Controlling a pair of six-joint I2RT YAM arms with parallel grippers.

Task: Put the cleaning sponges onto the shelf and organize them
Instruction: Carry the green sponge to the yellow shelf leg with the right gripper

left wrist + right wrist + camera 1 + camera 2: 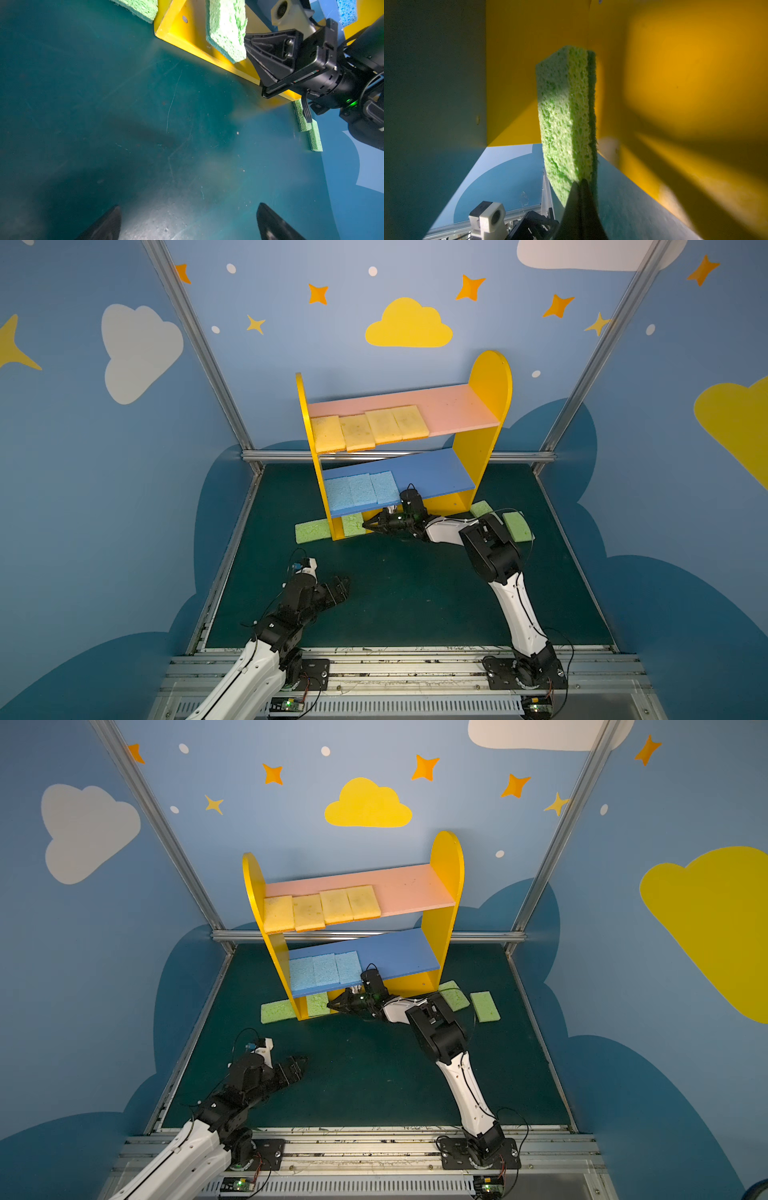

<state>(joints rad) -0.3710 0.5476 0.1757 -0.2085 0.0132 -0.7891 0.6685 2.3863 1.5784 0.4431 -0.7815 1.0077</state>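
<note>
In a top view your right gripper reaches into the bottom of the shelf, shut empty against a green sponge; your left gripper hangs spread wide and empty above the mat; in the left wrist view the green sponge tilts over the shelf; in the right wrist view the closed, empty jaws press against the green sponge.

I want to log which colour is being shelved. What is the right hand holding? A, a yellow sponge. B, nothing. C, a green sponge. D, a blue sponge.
B: the right hand is shut on nothing, pressed against a green sponge, at the bottom level of the shelf.
</note>
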